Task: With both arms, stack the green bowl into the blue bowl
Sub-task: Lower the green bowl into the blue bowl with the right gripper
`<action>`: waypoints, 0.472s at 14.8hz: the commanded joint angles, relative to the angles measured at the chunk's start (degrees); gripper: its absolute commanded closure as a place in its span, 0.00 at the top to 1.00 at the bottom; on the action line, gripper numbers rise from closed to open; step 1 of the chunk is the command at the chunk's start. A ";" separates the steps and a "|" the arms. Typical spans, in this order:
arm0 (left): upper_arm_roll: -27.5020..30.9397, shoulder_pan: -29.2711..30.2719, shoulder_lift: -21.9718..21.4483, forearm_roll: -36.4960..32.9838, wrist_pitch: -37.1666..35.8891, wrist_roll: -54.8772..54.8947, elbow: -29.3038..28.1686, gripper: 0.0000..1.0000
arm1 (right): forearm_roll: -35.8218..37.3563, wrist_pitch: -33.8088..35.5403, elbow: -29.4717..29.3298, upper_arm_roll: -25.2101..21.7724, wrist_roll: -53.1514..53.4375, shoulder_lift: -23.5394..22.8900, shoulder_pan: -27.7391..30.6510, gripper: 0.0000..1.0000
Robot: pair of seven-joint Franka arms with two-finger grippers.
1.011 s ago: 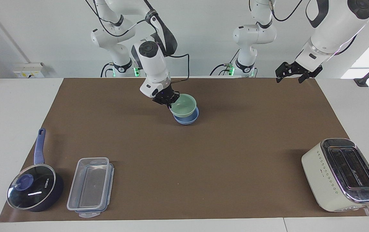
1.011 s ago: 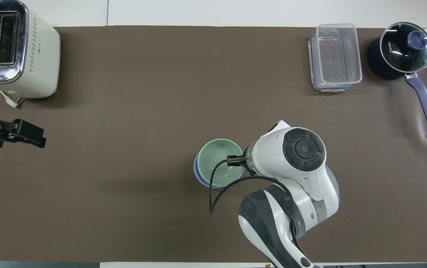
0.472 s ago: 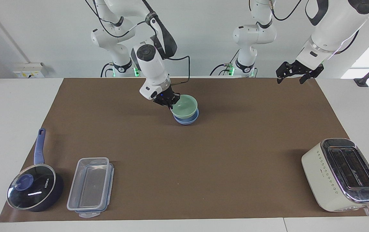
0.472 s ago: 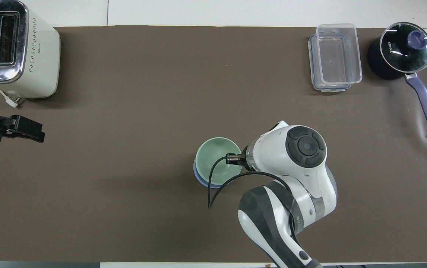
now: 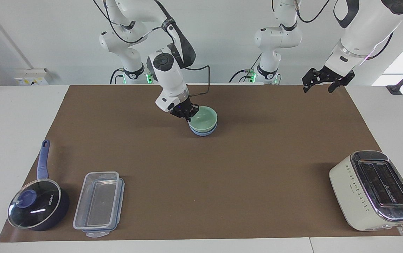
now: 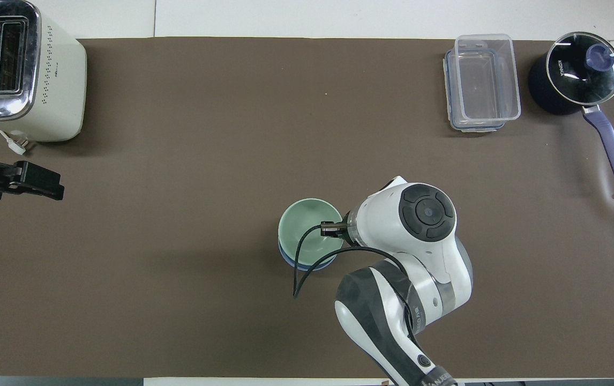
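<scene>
The pale green bowl (image 5: 204, 118) sits nested in the light blue bowl (image 5: 203, 132) on the brown mat, in the middle and close to the robots. Only the blue bowl's rim (image 6: 287, 258) shows under the green bowl (image 6: 304, 231) in the overhead view. My right gripper (image 5: 187, 114) is shut on the green bowl's rim at the side toward the right arm's end; in the overhead view its wrist covers the fingers. My left gripper (image 5: 318, 87) is open and empty, and waits raised over the mat at the left arm's end (image 6: 34, 184).
A cream toaster (image 5: 373, 189) stands at the left arm's end, far from the robots. A clear lidded container (image 5: 97, 203) and a dark blue saucepan with glass lid (image 5: 38, 205) stand at the right arm's end. Two smaller white arms (image 5: 275, 38) stand at the table's back edge.
My right gripper has lowered the green bowl from a tilt above the blue bowl down into it. The left gripper has barely shifted.
</scene>
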State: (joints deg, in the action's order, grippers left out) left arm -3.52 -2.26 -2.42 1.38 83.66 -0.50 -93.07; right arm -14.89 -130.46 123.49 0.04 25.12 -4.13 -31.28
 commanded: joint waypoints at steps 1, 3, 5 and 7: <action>0.36 -0.82 0.04 -1.65 0.89 -0.64 0.17 1.00 | -1.11 -1.47 1.76 0.05 0.64 0.97 -0.09 0.00; 0.44 -0.73 0.13 -1.73 0.89 -0.64 0.17 1.00 | -1.11 -1.55 2.02 0.05 0.64 1.05 -0.18 0.00; 0.35 -0.73 0.22 -1.73 0.80 -0.64 0.25 1.00 | -1.11 -1.55 2.02 0.05 0.64 1.06 -0.36 0.00; 0.18 -0.64 -0.30 -1.73 0.89 -0.64 0.17 1.00 | -1.11 -1.64 2.11 0.05 0.64 1.06 -0.44 0.00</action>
State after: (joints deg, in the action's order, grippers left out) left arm -3.53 -2.28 -2.40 1.36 83.82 -0.50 -93.07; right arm -14.89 -130.53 124.25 0.07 25.12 -4.13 -31.35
